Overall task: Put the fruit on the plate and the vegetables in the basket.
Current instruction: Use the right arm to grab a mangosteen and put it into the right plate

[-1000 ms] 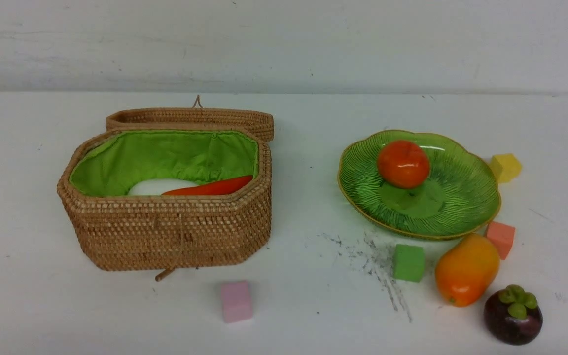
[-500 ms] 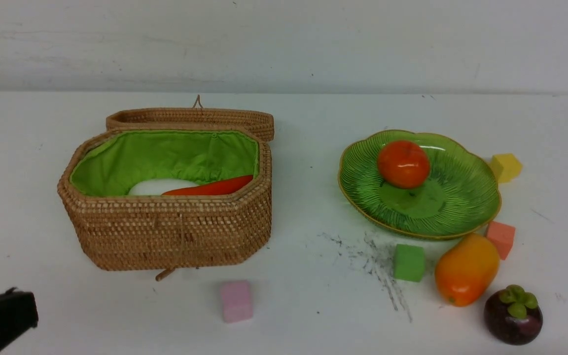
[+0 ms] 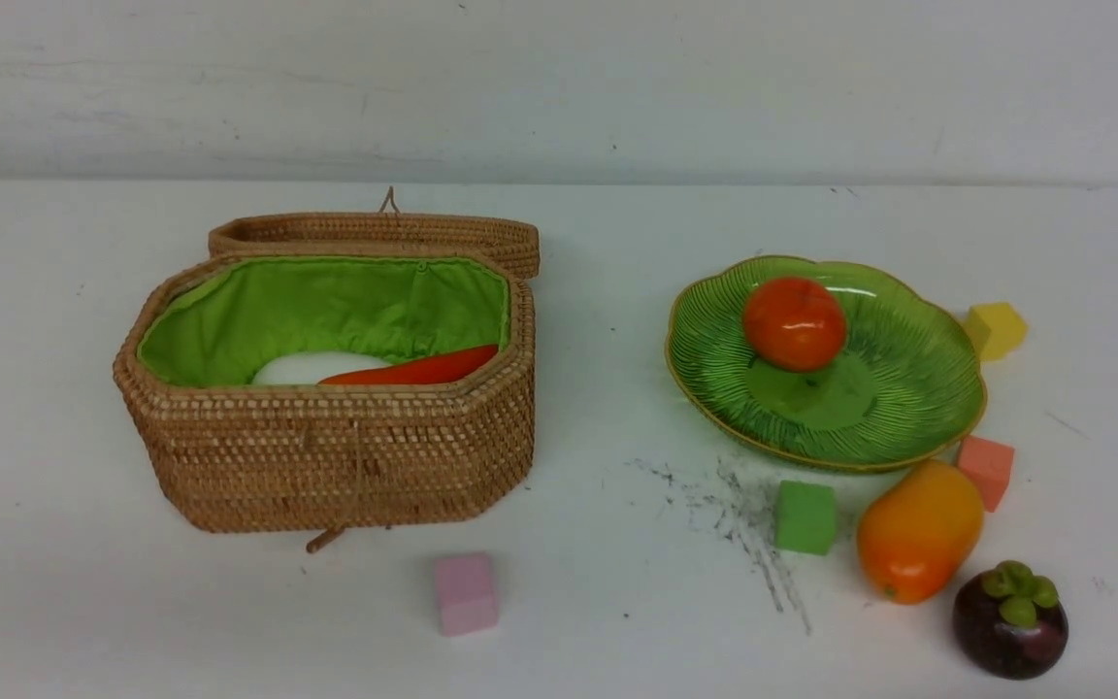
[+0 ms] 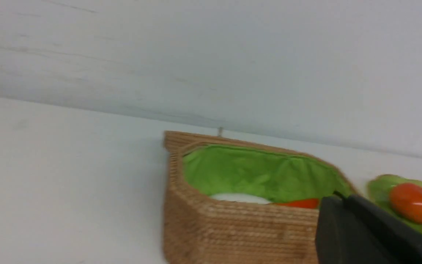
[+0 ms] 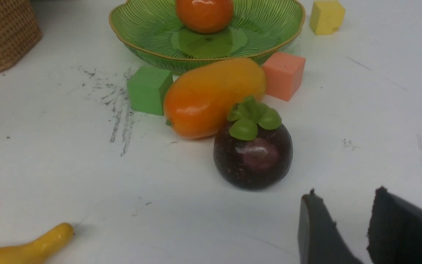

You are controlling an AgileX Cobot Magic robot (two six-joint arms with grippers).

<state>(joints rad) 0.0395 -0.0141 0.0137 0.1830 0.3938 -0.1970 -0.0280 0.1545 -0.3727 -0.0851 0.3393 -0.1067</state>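
Hovering near mangosteen (image 5: 253,157), right gripper (image 5: 346,192) part-open, empty; left gripper (image 4: 339,201) closed.

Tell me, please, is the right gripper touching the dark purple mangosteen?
Apart. The right wrist view shows bare white table between the right gripper and the mangosteen; the open jaws hold nothing.

We saw a white table (image 3: 617,641) that ran back to a pale grey-white wall (image 3: 559,87), which was faintly streaked and smudged. Dark scuff marks (image 3: 753,529) scratched the tabletop right of centre, and the light was soft and even, casting only weak shadows.
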